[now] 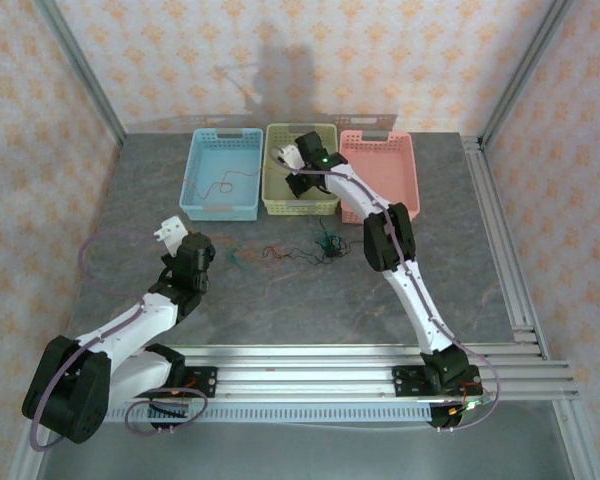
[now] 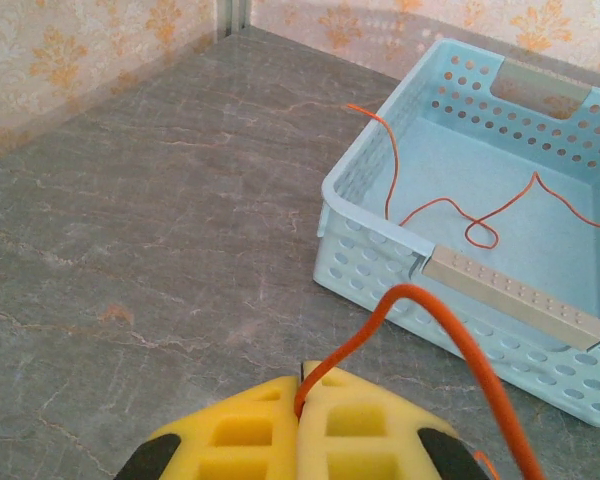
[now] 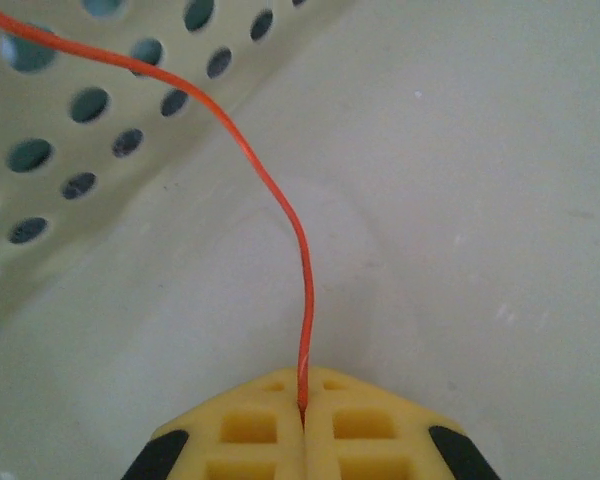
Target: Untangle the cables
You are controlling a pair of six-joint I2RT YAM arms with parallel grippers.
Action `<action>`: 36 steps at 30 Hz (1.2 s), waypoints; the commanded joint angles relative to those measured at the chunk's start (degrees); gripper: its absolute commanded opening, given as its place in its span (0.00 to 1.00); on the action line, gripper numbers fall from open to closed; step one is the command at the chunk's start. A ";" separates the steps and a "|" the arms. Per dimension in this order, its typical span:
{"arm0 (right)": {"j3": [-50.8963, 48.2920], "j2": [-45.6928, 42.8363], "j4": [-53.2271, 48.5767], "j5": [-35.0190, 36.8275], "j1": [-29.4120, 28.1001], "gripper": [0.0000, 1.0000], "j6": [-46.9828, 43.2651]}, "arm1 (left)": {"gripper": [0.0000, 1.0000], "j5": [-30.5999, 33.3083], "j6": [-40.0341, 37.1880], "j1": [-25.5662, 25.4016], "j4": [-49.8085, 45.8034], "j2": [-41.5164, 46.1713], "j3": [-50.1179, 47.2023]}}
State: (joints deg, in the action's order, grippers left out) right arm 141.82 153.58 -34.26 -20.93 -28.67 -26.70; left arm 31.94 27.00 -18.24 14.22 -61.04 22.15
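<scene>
We see right arm reaching 12 o'clock, right claw (image 3: 302, 405) gripping orange wire (image 3: 280, 205) inside green basket (image 3: 460, 150); left claw (image 2: 300, 385) pinching orange cable (image 2: 405, 292); blue basket (image 2: 370, 265) holds 1 orange strand (image 2: 392, 165).

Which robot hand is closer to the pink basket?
Right. The right gripper is inside the yellow-green basket beside the pink basket; the left gripper is over the table, front-left of the blue basket.
</scene>
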 commanded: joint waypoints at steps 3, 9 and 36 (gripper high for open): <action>-5.06 -13.19 14.45 0.24 -3.07 0.00 5.68 | 0.00 0.60 0.21 0.49 -0.99 -0.27 1.67; -7.96 -15.76 21.28 -1.06 -6.00 0.00 9.39 | 0.00 0.59 0.33 0.50 -0.90 -0.21 1.66; 9.12 4.25 52.11 11.43 -8.43 0.00 33.23 | 0.00 0.23 0.24 0.50 -0.89 -0.88 1.95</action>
State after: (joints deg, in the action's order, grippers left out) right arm 145.99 157.05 8.67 -14.28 -37.41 2.68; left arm 31.88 27.00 -18.24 14.20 -61.32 22.46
